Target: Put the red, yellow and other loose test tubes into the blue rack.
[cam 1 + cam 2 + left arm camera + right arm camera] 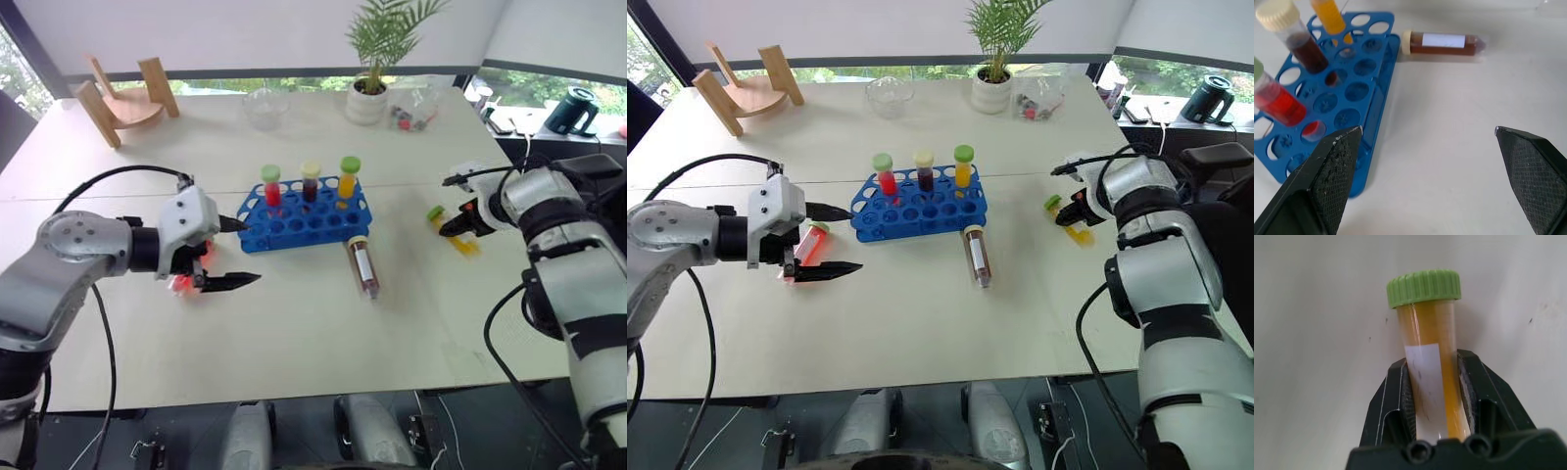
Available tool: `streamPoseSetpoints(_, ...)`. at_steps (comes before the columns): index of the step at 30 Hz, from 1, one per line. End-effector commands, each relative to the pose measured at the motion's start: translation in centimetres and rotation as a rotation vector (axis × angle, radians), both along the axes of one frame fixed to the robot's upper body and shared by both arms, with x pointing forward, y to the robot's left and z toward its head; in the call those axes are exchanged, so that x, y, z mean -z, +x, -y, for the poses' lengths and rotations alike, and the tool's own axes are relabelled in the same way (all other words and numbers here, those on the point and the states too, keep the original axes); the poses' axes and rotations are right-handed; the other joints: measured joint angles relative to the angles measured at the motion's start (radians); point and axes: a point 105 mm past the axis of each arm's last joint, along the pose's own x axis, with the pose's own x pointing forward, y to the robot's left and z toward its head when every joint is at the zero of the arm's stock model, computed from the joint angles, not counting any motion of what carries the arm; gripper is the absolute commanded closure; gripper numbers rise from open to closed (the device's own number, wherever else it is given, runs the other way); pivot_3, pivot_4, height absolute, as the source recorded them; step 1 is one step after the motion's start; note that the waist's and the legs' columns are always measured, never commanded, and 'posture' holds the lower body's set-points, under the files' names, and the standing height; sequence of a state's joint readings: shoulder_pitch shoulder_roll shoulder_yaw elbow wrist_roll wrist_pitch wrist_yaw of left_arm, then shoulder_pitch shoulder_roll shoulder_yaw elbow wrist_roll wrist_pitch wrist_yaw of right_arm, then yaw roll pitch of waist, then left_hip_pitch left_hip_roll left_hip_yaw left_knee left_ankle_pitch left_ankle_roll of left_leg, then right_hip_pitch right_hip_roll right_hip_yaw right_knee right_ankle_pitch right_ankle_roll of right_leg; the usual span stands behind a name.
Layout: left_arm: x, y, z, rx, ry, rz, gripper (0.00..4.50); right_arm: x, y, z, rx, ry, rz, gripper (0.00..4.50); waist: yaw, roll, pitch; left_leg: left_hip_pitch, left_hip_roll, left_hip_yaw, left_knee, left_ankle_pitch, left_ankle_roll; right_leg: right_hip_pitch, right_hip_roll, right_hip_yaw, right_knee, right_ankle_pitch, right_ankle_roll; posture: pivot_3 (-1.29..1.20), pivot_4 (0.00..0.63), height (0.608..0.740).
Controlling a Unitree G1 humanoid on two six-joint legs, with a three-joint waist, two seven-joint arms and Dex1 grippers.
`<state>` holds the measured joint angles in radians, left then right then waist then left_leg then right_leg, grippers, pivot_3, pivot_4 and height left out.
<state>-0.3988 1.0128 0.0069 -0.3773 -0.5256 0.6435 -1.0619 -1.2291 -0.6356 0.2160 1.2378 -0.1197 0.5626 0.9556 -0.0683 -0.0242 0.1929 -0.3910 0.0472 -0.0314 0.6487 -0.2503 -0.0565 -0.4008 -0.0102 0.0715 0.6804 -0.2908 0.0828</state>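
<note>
The blue rack (299,223) stands mid-table with three capped tubes upright in its back row: red, dark and orange. In front of its right end lies a loose brown tube (364,266) with a cream cap and a white label. A red-pink tube (808,243) lies on the table to the left, just behind my left gripper (250,252). That gripper hangs open and empty, pointing at the rack (1366,83). To the right of the rack, my right gripper (458,227) is shut on the yellow tube (1425,318) low over the table, green cap (435,211) pointing away from it.
At the table's far side stand a wooden stand (122,98), a glass bowl (265,106), a potted plant (370,93) and some small items (411,117). A black kettle (571,110) sits beyond the right edge.
</note>
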Motion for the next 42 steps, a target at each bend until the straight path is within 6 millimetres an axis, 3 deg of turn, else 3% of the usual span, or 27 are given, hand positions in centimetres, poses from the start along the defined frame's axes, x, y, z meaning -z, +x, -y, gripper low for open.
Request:
streamPoseSetpoints(1,-1.0,-0.4,-1.0,-0.015,0.005,-0.012,0.0,-9.9,2.7,-6.0,-0.178,0.307,0.577,3.69,-0.018,0.001,0.001,0.0,0.0,0.002,0.0,0.0,0.0,-0.001,0.0,0.001,0.0,0.0,0.0,0.0,0.15,0.74)
streamPoseSetpoints(2,-1.0,-0.5,-1.1,-0.019,0.007,-0.029,0.0,-11.2,1.5,-7.8,-0.228,0.417,0.694,3.69,-0.028,0.001,0.001,0.0,0.0,0.002,-0.002,0.0,0.0,-0.003,0.001,0.003,0.001,0.0,0.001,0.0,0.15,0.74)
streamPoseSetpoints(5,-1.3,-0.5,-1.9,-0.035,0.011,-0.057,0.0,-12.7,-2.5,-11.8,-0.294,0.642,0.846,3.69,-0.029,0.002,0.001,-0.001,0.003,-0.002,-0.006,0.0,0.001,-0.006,0.006,0.003,0.004,-0.001,-0.002,0.0,0.15,0.74)
streamPoseSetpoints(8,-1.6,-0.6,-1.8,-0.054,0.031,-0.071,0.0,-10.6,-5.4,-15.4,-0.266,0.753,0.94,3.69,-0.019,0.002,0.001,-0.003,0.006,-0.005,-0.012,-0.001,0.002,-0.01,0.008,0.0,0.004,-0.006,-0.006,0.0,0.15,0.74)
streamPoseSetpoints(13,-2.5,-0.8,-1.7,-0.073,0.016,-0.069,0.0,-8.3,-6.4,-18.6,-0.195,0.762,0.996,3.69,0.001,0.003,0.002,-0.014,0.004,0.0,-0.015,0.004,-0.008,-0.024,0.005,0.002,0.005,-0.004,-0.005,0.0,0.15,0.74)
streamPoseSetpoints(18,-2.6,-1.6,-1.4,-0.088,0.007,-0.086,0.0,-6.8,-6.0,-18.6,-0.168,0.684,1.048,3.69,0.001,0.002,0.001,-0.016,0.001,0.0,-0.011,0.006,-0.009,-0.024,0.001,0.002,0.005,-0.002,-0.002,0.0,0.15,0.74)
streamPoseSetpoints(23,-2.7,-2.0,-1.1,-0.098,0.004,-0.093,0.0,-5.6,-5.1,-17.4,-0.123,0.605,1.086,3.69,-0.001,0.002,0.001,-0.016,0.001,-0.001,-0.011,0.005,-0.009,-0.024,0.001,0.002,0.005,-0.002,-0.002,0.0,0.15,0.74)
streamPoseSetpoints(34,-3.2,-2.2,-1.0,-0.102,0.005,-0.097,0.0,-2.3,-3.8,-17.2,-0.068,0.565,1.038,3.69,-0.001,0.001,0.0,-0.016,0.001,-0.001,-0.011,0.006,-0.009,-0.024,0.001,0.002,0.005,-0.002,-0.002,0.0,0.15,0.74)
streamPoseSetpoints(42,-2.9,-2.0,-0.8,-0.096,-0.006,-0.103,0.0,-1.7,-4.3,-17.3,-0.096,0.533,1.05,3.69,-0.001,0.001,0.0,-0.015,0.001,-0.001,-0.011,0.006,-0.009,-0.023,0.001,0.002,0.006,-0.002,-0.002,0.0,0.15,0.74)
